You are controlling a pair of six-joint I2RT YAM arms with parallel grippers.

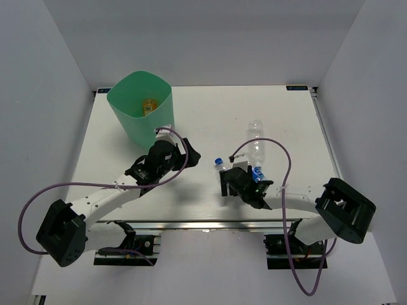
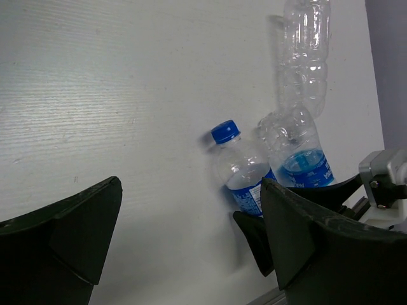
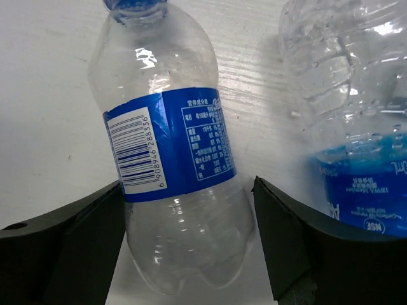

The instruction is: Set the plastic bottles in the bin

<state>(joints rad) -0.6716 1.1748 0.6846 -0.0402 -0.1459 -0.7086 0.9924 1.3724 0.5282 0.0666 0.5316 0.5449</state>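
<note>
A clear bottle with a blue label and cap (image 3: 172,159) lies on the white table between the fingers of my right gripper (image 3: 187,248), which is open. Its left finger touches the bottle and its right finger stands just off it. The bottle also shows in the top view (image 1: 220,164). A second blue-label bottle (image 3: 356,127) lies just to its right. A plain clear bottle (image 1: 255,129) lies beyond that one. The mint-green bin (image 1: 130,121) stands at the back left with the tiny yellow-orange bottle (image 1: 149,106) inside. My left gripper (image 1: 189,156) is open and empty between the bin and the bottles. The orange bottle is out of both wrist views.
The left wrist view shows both blue-label bottles (image 2: 241,168) (image 2: 299,149), the plain clear bottle (image 2: 306,44) and one right gripper finger (image 2: 254,238). Grey walls enclose the table on three sides. Purple cables loop from both arms.
</note>
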